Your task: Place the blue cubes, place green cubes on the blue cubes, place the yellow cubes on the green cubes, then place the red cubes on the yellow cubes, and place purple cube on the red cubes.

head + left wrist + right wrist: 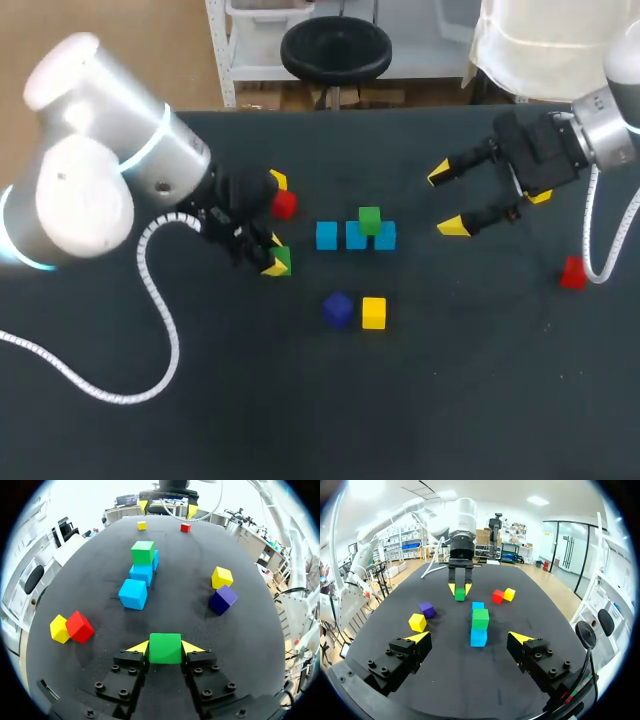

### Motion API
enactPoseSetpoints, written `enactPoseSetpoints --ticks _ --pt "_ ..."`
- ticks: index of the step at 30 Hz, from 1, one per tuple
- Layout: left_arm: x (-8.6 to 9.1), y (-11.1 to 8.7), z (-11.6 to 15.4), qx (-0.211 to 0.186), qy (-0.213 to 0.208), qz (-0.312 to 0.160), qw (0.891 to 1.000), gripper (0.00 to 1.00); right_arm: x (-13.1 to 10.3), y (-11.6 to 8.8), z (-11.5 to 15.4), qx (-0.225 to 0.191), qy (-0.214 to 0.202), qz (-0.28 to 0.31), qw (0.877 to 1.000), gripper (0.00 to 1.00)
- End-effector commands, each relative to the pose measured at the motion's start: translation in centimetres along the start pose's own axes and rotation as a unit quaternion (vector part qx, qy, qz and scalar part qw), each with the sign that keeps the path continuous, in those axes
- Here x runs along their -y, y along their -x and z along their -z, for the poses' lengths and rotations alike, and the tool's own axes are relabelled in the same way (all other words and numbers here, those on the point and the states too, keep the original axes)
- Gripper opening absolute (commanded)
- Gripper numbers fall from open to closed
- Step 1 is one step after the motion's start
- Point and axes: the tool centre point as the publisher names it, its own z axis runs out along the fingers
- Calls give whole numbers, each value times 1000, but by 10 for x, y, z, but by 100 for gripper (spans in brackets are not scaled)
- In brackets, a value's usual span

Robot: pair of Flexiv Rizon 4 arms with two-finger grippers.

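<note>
- Three blue cubes (355, 236) sit in a row, one green cube (369, 220) atop them.
- Left tool (165, 648) pinches a second green cube (165, 642); right tool (445, 200) gapes.
- Dark matte counter (480, 380).

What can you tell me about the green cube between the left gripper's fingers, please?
It is a plain, bright green cube with smooth matte faces and crisp edges, looking like painted wood or plastic. It sits squarely between the yellow fingertips of the left gripper, which touch it on two opposite sides. It is level, not tilted, low over the dark table, and well apart from the blue cubes ahead of it. I cannot tell whether it rests on the table.
</note>
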Motion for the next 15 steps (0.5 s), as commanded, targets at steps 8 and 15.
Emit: enactPoseSetpoints --ticks 8,15 --pt "2 -9 11 14 30 6 999 100 0 0 0 1 -1 0 1000 100" --pt "-1 -7 17 45 23 -31 998 100 0 0 0 1 -1 0 1000 100"
